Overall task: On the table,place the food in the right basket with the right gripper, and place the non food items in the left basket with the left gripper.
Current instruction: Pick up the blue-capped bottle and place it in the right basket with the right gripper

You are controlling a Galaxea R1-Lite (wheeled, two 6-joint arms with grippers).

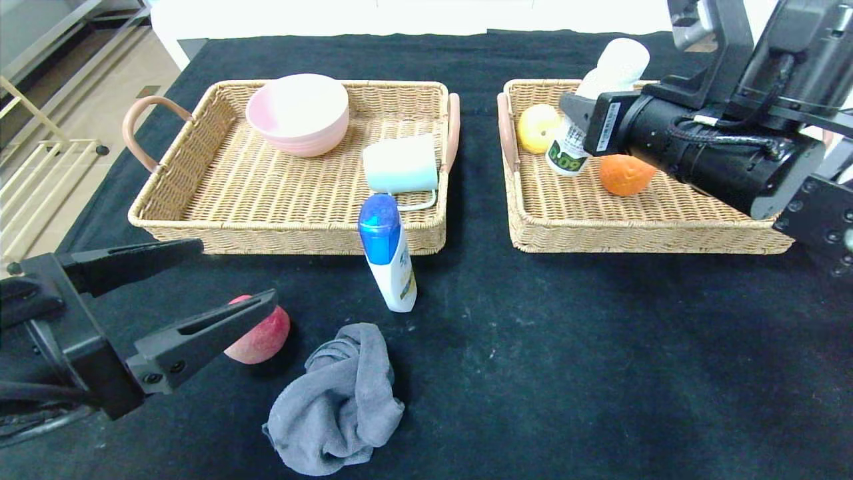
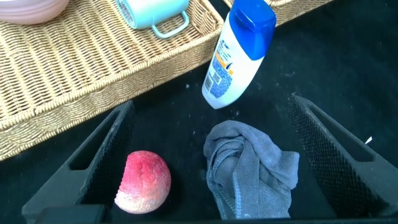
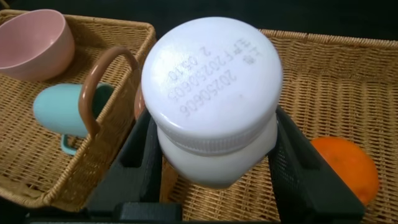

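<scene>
My right gripper [image 1: 581, 112] [image 3: 214, 127] is shut on the white bottle with the green-printed label [image 1: 588, 127] [image 3: 214, 93]. It holds the bottle tilted over the left part of the right basket [image 1: 640, 240], between the yellow pear [image 1: 538, 127] and the orange [image 1: 625, 175] [image 3: 348, 168]. My left gripper [image 1: 236, 273] [image 2: 211, 106] hangs open low at the front left. The pink-red peach [image 1: 263, 337] [image 2: 144, 180] lies by one finger and the grey cloth [image 1: 343, 400] [image 2: 252, 168] lies between the fingers, below them. The left basket [image 1: 200, 200] holds a pink bowl [image 1: 298, 113] and a pale cup [image 1: 400, 165].
A blue-capped white bottle [image 1: 390, 253] [image 2: 236, 56] stands on the black table [image 1: 600, 347] just in front of the left basket, beyond the cloth. The two baskets stand side by side with a narrow gap between their handles.
</scene>
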